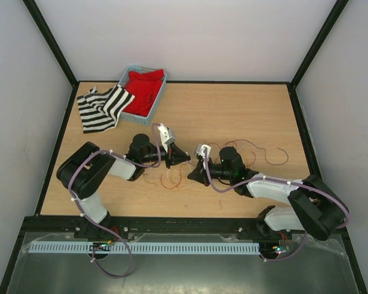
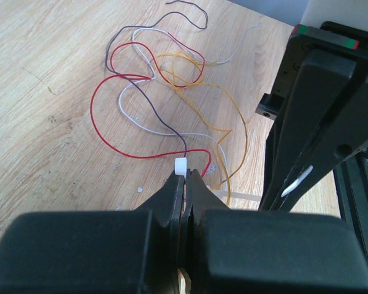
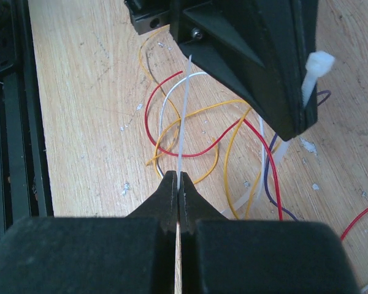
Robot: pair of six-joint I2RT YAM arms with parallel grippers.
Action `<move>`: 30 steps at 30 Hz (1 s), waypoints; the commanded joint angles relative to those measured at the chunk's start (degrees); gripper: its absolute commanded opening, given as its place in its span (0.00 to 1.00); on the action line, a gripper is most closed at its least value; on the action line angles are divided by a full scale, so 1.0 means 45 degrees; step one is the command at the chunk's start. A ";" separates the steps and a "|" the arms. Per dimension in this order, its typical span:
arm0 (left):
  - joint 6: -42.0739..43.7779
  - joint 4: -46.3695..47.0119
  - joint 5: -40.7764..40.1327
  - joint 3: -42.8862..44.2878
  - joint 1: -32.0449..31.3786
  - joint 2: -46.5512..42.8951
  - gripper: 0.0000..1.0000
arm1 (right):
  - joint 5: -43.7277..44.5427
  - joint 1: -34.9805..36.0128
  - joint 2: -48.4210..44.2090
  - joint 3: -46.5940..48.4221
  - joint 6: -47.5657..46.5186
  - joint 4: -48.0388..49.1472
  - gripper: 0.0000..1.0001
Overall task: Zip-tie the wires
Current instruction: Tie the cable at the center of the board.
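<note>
The wires (image 2: 153, 79) are thin red, orange, dark and pale strands, looping loose on the wooden table (image 1: 245, 116) between both arms. In the overhead view the wires (image 1: 172, 180) lie just below the two grippers. My left gripper (image 2: 187, 171) is shut on the white head of a zip tie (image 2: 181, 166), low over the strands. My right gripper (image 3: 178, 177) is shut on the thin whitish tail of the zip tie (image 3: 183, 116), which runs up toward the left gripper (image 3: 257, 61). The two grippers (image 1: 185, 157) (image 1: 193, 173) face each other, tips close together.
A light blue basket (image 1: 138, 117) holding a red cloth (image 1: 144, 89) stands at the back left, with a black-and-white striped cloth (image 1: 101, 107) beside it. More thin strands (image 1: 270, 153) trail off behind the right arm.
</note>
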 commanded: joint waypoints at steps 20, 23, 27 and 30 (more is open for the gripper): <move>0.3621 0.1494 -0.2872 -0.1739 -0.1017 -0.2231 0.00 | -0.1872 -0.0572 0.1482 0.0199 0.1752 0.2574 0.00; 0.3984 0.1494 -0.2974 -0.1849 -0.1045 -0.2212 0.00 | -0.2092 -0.0756 0.1577 0.0198 0.1933 0.2760 0.00; 0.4349 0.1514 -0.3092 -0.1961 -0.1052 -0.2146 0.00 | -0.2529 -0.0896 0.1778 0.0233 0.2013 0.2800 0.00; 0.4561 0.1514 -0.3141 -0.2017 -0.1076 -0.2177 0.00 | -0.3167 -0.1015 0.2125 0.0411 0.2088 0.2683 0.00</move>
